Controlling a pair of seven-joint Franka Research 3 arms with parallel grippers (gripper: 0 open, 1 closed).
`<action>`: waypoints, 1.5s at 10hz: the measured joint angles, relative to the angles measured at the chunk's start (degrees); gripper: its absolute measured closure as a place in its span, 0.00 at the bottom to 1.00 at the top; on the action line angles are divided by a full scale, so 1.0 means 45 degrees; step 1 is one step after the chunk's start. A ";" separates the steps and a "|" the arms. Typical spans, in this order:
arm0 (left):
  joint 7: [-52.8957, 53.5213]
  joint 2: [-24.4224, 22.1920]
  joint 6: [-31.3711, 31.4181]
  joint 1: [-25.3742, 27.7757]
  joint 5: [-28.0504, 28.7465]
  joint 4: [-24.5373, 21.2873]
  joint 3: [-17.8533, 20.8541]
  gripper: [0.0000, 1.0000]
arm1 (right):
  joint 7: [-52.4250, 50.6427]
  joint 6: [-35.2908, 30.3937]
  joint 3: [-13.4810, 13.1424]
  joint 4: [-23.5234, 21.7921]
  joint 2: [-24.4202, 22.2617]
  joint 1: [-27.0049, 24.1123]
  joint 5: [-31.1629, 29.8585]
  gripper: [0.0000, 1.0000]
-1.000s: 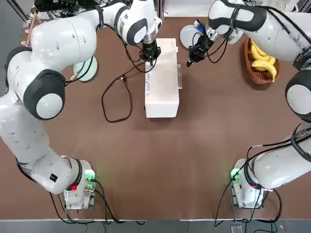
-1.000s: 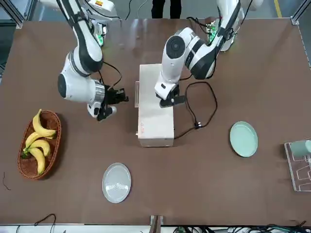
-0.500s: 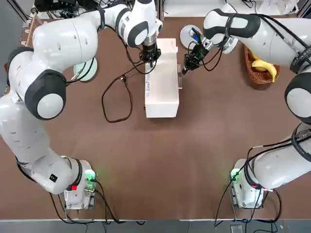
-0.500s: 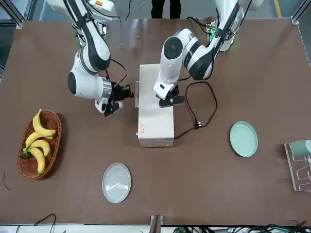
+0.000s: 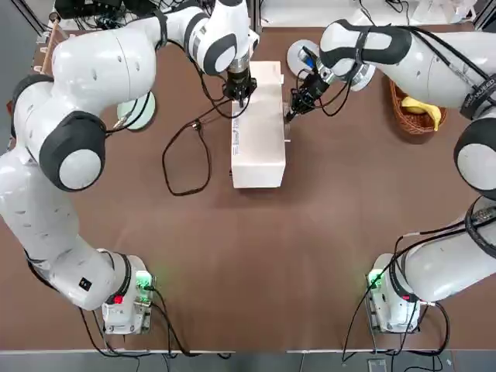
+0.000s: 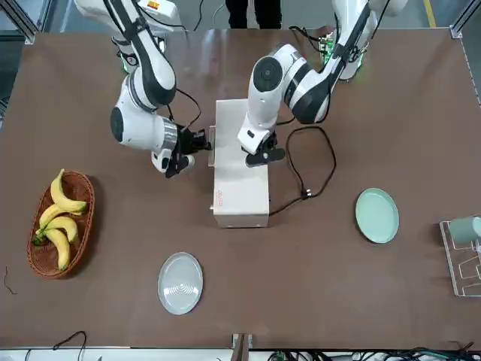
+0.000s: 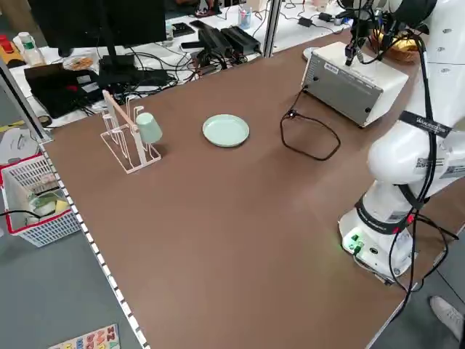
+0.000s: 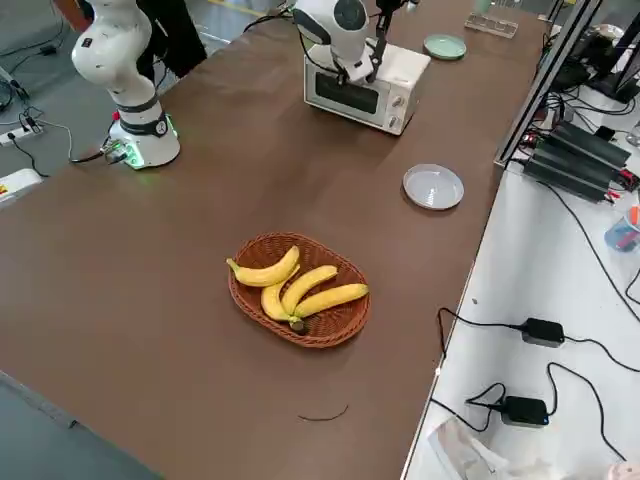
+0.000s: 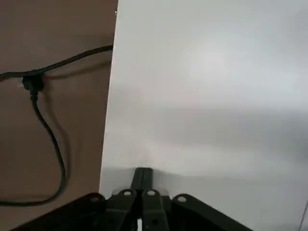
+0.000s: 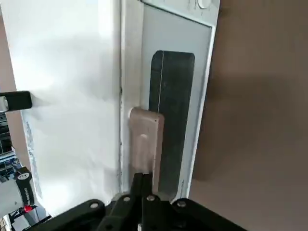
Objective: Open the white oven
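Oven [image 5: 258, 128] sits at the far middle of the brown desk [image 5: 256, 256], its long top running toward the robot, door facing the robot's right. Door reads as shut: in the right wrist view the glass [image 10: 172, 115] and frame lie flat against the oven body, handle [image 10: 144, 144] standing out from the top edge of the door. Black cord [image 5: 186, 151] trails from the oven's back side and loops on the desk to the robot's left. Left claw [image 5: 239, 91] is down on the oven's top near the middle of its length, fingers pressed together, tips touching the white surface [image 9: 143, 177]. Right claw [image 5: 293, 111] is at the door side, just beside the handle near the middle of the oven's length; fingers closed together with nothing between them, tips at the handle's end in the right wrist view [image 10: 142, 180]; whether they touch it, cannot tell. Outward from the oven: grey plate [image 6: 180, 283] on the desk beyond the oven's far end, at the desk's far edge; green plate [image 6: 376, 215] well apart on the robot's left; basket [image 8: 300, 290] holding bananas [image 8: 295, 283] well apart on the robot's right. A rack with a pale green cup [image 7: 148, 127] stands near the left far corner of the desk. A person's legs [image 6: 254, 13] show behind the arm bases in the front view.
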 joint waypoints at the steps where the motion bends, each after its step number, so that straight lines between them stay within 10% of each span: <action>1: 0.0000 0.0000 0.0000 0.0000 0.0000 0.0000 0.0000 0.98 | 0.0004 0.0043 0.0016 -0.0017 -0.0001 -0.0005 0.0001 0.96; 15: -0.0012 0.0000 0.0016 0.0010 0.0000 0.0006 -0.0002 0.99 | -0.1563 0.0103 -0.0689 -0.1206 0.0296 -0.1060 -0.1615 0.96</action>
